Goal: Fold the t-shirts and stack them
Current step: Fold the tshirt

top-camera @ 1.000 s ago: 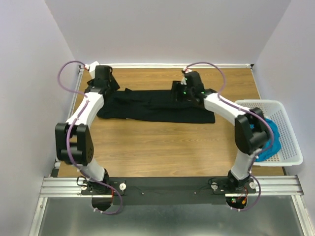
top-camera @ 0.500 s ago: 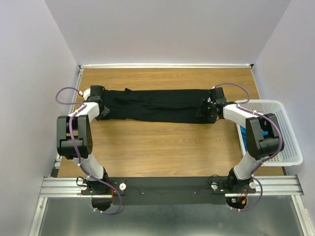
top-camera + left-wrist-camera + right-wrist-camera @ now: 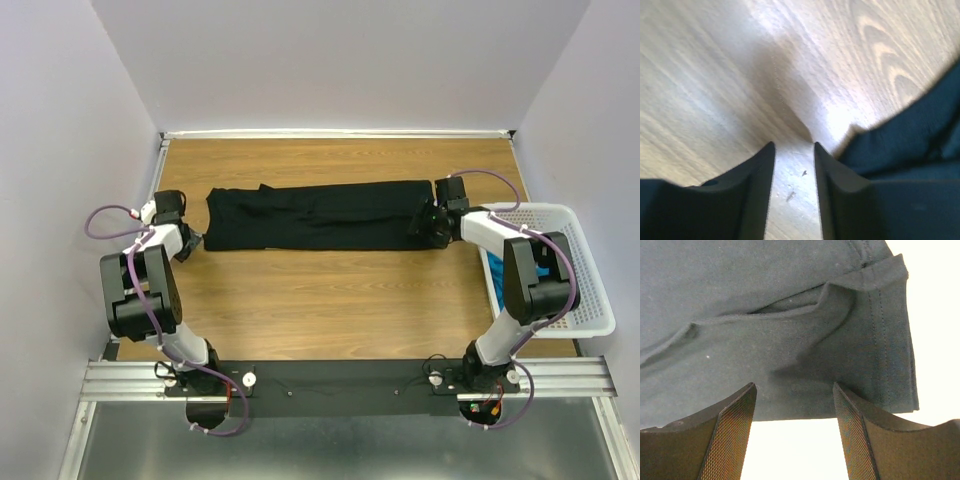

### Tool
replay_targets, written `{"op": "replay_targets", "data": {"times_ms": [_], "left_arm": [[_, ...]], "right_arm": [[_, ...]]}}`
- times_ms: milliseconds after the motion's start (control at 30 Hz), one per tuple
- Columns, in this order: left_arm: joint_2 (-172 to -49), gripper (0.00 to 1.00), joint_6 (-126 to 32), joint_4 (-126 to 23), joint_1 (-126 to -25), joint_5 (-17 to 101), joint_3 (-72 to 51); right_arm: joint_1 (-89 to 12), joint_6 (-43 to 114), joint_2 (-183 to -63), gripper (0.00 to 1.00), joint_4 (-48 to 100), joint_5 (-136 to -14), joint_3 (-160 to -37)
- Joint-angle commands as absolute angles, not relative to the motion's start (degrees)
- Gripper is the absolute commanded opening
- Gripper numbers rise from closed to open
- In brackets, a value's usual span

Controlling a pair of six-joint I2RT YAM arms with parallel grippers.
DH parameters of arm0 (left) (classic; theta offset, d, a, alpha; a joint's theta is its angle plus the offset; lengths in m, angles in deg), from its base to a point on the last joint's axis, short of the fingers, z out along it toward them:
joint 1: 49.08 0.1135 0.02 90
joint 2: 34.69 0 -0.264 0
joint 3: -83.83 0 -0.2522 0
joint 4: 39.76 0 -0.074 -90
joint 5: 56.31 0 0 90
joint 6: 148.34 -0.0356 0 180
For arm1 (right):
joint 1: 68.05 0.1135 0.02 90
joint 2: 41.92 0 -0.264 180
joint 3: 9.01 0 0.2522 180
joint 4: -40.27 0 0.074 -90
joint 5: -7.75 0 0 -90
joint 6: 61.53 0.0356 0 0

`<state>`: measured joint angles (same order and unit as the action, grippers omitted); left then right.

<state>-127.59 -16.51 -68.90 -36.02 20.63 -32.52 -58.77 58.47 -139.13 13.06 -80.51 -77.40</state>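
The black t-shirt [image 3: 315, 215] lies flat on the wooden table as a long folded strip running left to right. My left gripper [image 3: 190, 240] is just off its left end, open and empty, low over bare wood. In the left wrist view [image 3: 793, 146] the black cloth [image 3: 920, 130] lies to the right of the fingers. My right gripper [image 3: 425, 222] is at the strip's right end, open and empty. In the right wrist view [image 3: 794, 386] the shirt's hemmed corner [image 3: 790, 320] lies just beyond the fingertips. The teal-blue t-shirt [image 3: 541, 272] lies in the basket, mostly hidden by my right arm.
A white lattice basket [image 3: 575, 225] stands at the table's right edge, next to my right arm. White walls close in the table at the back and on both sides. Bare wood [image 3: 320, 300] lies between the shirt and the arm bases.
My left gripper has let go of the shirt's left end and drawn back to the left onto bare wood. The shirt now lies flat and stretched. My right gripper has moved right and down.
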Motion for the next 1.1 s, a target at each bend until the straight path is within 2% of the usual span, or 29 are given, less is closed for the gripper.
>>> {"op": "replay_targets", "data": {"times_ms": [0,100,200,267,333,467,600,733,833,1067], "left_arm": [[-125.05,0.55,-16.76,-72.24,-35.54,23.58,-33.72],[-120.04,0.72,-16.76,-73.03,-36.15,23.59,-32.68],[-115.91,0.78,-17.12,-75.49,-37.91,22.79,-30.83],[-114.24,0.78,-17.03,-77.25,-41.42,22.0,-28.63],[-114.05,0.77,-16.85,-77.69,-45.1,21.56,-27.31],[-117.99,0.67,-15.89,-76.12,-52.85,23.14,-25.11],[-123.45,0.61,-15.45,-74.62,-53.03,24.9,-25.19],[-127.84,0.56,-15.97,-74.36,-51.89,21.91,-26.86],[-128.91,0.54,-15.97,-73.13,-50.05,21.82,-29.4],[-130.4,0.54,-17.2,-71.63,-46.71,21.91,-33.02]], "right_arm": [[-59.87,52.91,-138.69,0.71,4.71,-82.62,-79.36],[-58.91,51.07,-137.37,0.71,3.49,-79.97,-83.31],[-57.42,50.1,-137.02,0.71,3.22,-78.57,-87.09],[-56.1,49.57,-137.37,0.7,3.22,-76.37,-89.03],[-53.55,49.22,-139.21,0.7,3.31,-73.65,-92.01],[-49.95,49.83,-144.04,0.65,3.57,-69.78,-96.67],[-47.23,50.62,-148.87,0.56,4.89,-66.18,-99.84],[-45.81,50.8,-153.09,0.41,4.98,-61.78,-103.09],[-45.46,51.32,-155.38,0.37,5.06,-60.55,-103.8],[-45.46,50.62,-160.21,0.35,5.07,-61.77,-106.7]]}}
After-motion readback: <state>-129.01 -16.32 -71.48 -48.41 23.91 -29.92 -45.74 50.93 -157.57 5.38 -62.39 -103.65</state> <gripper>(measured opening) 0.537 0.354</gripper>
